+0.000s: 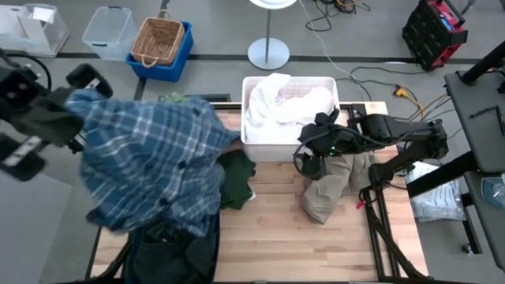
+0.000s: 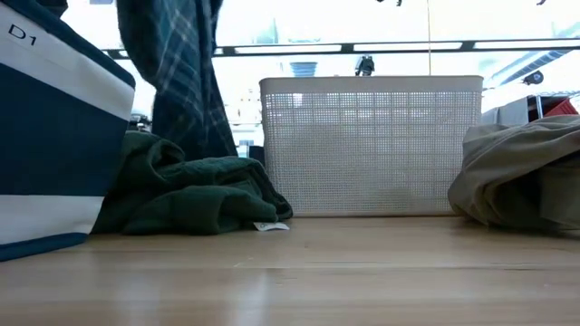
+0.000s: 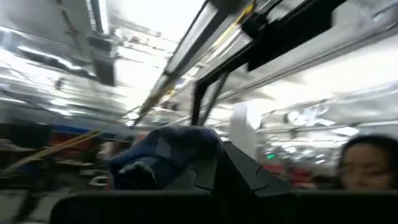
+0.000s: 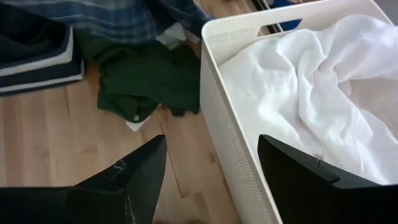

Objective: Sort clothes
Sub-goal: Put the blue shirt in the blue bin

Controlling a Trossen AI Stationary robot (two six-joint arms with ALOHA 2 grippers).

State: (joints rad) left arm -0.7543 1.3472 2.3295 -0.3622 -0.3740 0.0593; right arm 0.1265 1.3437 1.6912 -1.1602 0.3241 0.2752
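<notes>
My left gripper [image 1: 77, 106] is raised at the table's left and shut on the blue-and-white plaid shirt [image 1: 154, 162], which spreads wide below it and hangs down in the low view [image 2: 181, 72]. A dark green garment [image 1: 237, 180] lies bunched on the table beside the white bin [image 1: 247, 142]. White clothes [image 1: 284, 102] lie in the bin. A khaki garment [image 1: 331, 185] lies heaped at the bin's near right. My right gripper [image 4: 211, 177] is open and empty, above the bin's near wall [image 4: 230, 143], and it also shows in the high view [image 1: 310, 154]. My left gripper pinches a bunched part of the plaid shirt [image 3: 163, 154] between its two fingers; several layers seem gathered there. The shirt hangs slack below the gripper. Its lower part goes behind the green garment [image 2: 190, 186], so where it ends does not show.
A navy-and-white bag [image 2: 54, 136] with dark clothes [image 1: 170, 244] stands at the table's near left. On the floor beyond the table are a wicker basket in a blue crate [image 1: 160, 43], a clear tub [image 1: 109, 31] and a lamp base [image 1: 268, 54]. A person shows in the left wrist view [image 3: 367, 165].
</notes>
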